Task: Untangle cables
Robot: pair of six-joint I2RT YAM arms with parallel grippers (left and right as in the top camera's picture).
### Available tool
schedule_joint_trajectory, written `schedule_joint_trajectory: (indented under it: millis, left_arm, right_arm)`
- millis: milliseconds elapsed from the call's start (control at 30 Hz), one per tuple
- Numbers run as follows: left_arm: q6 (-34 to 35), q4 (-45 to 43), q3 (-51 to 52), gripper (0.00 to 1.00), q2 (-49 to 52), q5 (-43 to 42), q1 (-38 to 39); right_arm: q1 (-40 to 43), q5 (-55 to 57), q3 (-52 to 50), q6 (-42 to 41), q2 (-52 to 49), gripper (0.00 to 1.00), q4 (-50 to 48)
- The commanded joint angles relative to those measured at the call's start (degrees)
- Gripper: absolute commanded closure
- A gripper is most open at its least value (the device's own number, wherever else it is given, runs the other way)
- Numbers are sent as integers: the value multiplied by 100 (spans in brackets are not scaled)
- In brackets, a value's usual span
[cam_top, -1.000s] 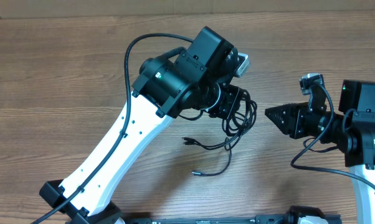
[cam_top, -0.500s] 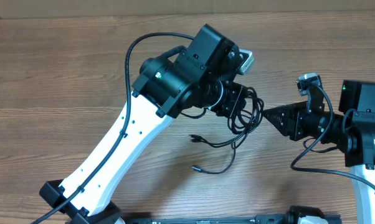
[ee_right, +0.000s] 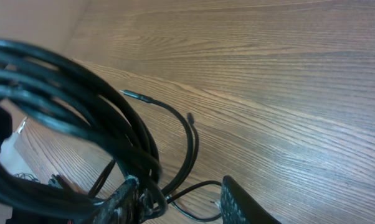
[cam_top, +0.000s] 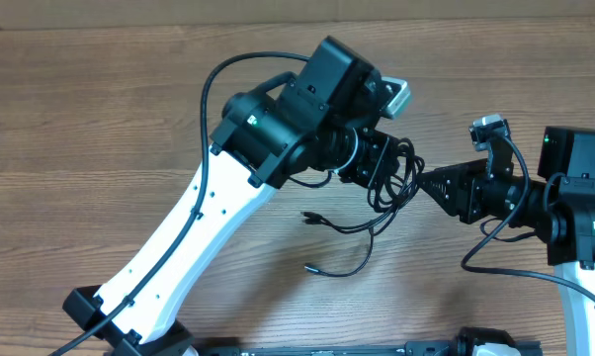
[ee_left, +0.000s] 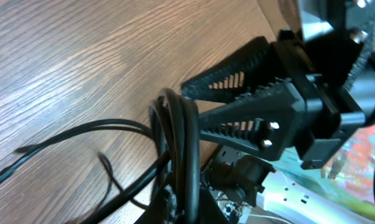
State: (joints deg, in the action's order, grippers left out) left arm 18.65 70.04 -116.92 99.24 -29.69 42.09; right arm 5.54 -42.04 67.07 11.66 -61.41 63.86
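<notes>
Tangle of thin black cables [cam_top: 394, 188] half hides my left gripper [cam_top: 381, 170], pinched shut on it. My right gripper [cam_top: 424, 184] is spread just beside the tangle, contact unclear, over the brown wood-grain table [cam_top: 100, 119].

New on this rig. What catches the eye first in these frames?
The tangled cables are bunched mid-table in the shut left gripper, under its bulky black wrist. The right gripper comes in from the right, its open fingertips right at the bundle. Below, loose strands trail down to a plug end hanging above the wooden table.
</notes>
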Motion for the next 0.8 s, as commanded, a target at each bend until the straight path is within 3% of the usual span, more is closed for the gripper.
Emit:
schedule_joint_trajectory:
  millis: [0,300,500,667,767]
  left_arm:
    - [-245,-61,-55,96,-109,-317,262]
    - [-361,52,-55,96,-109,297,332]
    - [-463,199,-55,96,-109,627,317]
    - [-796,234,-55,96,-109,348,321]
    - [-798,212,-55,96,-109,308,321]
  right_arm:
    - [4,-94,46,39,15,63,-105]
    - [4,-168,46,46,15,64,-144]
    - [4,-1174,46,1497,15,66,120]
    - [4,-1213,46,1587,15,89,116]
    - [4,-1333,46,1589,15,93,116]
